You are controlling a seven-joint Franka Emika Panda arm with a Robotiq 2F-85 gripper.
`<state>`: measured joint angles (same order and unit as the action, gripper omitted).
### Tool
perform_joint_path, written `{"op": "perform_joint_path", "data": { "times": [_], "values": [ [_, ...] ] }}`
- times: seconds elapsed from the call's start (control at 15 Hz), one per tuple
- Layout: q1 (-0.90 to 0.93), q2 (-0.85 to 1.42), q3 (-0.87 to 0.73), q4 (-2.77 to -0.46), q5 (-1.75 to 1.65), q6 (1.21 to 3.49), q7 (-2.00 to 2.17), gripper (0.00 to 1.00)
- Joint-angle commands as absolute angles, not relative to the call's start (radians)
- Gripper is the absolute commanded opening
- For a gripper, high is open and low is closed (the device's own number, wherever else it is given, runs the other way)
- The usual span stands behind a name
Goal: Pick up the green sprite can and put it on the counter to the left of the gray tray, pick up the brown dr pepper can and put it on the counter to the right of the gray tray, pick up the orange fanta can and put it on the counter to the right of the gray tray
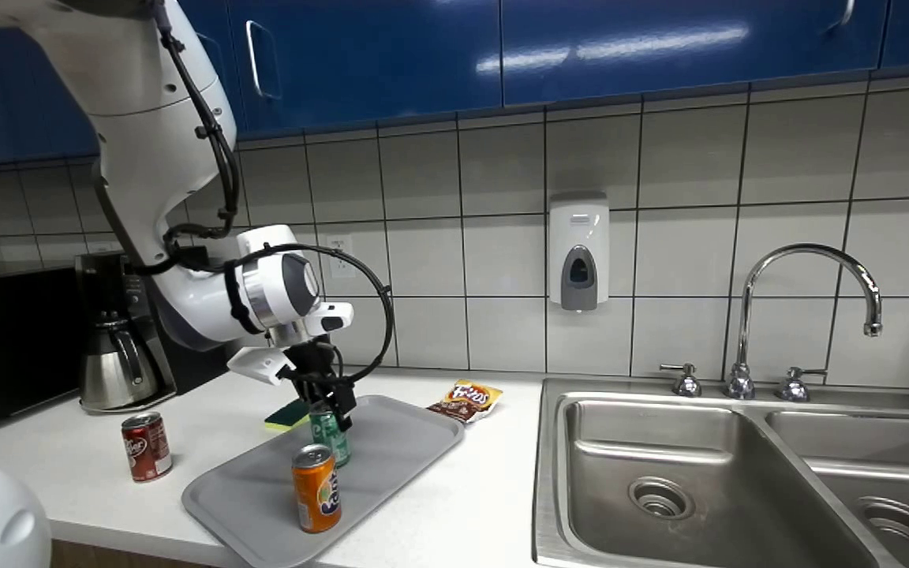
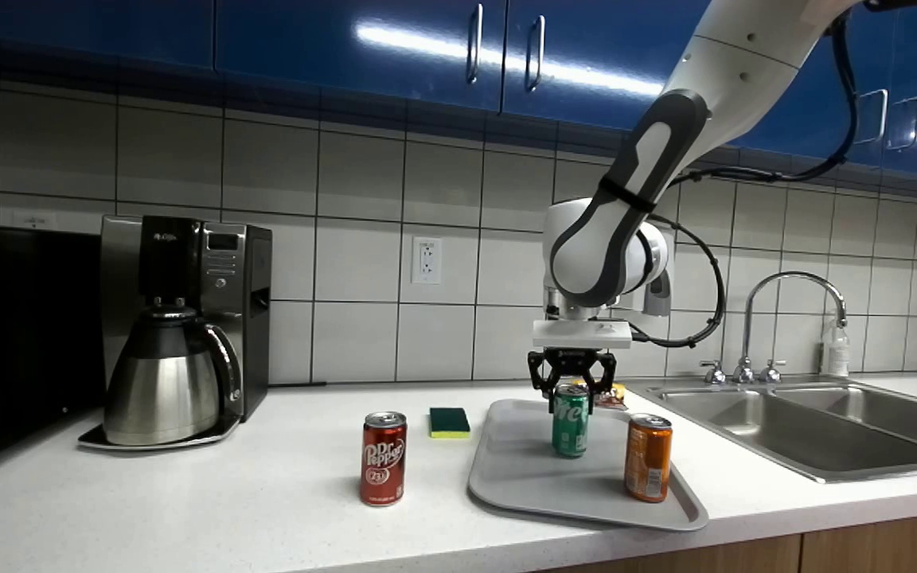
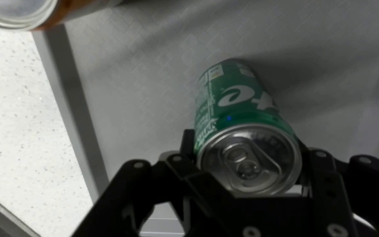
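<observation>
The pincer grips the Sprite from both sides over the upper part of its wall; the metal top shows at the lower centre of the wrist view. The can is upright on the tray, right of centre in an exterior view, and its base looks to be touching the surface, so I judge the lift has yet to begin. The Fanta stands toward the tray's lower right corner there, near the Sprite but apart from it. The Dr Pepper is on the table, left of the tray in both exterior views.

Whether the Sprite is full I can't tell. Full and sealed, it should feel stiff and fairly heavy for its size; drained, it would be light and dent under a hard squeeze. The painted metal is likely slippery, more so if damp. Holding it high leaves most weight below, so it should hang straight, though it might twist if the grip is off-centre. Raise it straight up before moving sideways. The Fanta and Dr Pepper are best taken likewise, across the straight wall, clear of the tapered shoulder.
</observation>
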<state>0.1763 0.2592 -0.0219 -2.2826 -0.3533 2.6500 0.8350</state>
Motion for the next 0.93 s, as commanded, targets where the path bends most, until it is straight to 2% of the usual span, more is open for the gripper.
{"op": "perform_joint_path", "data": {
  "times": [0.0,0.87],
  "values": [
    [0.177,0.197,-0.04,-2.321,-0.334,2.671,0.821,0.38],
    [0.13,0.151,-0.114,-2.337,-0.343,2.693,0.842,0.38]
  ]
}}
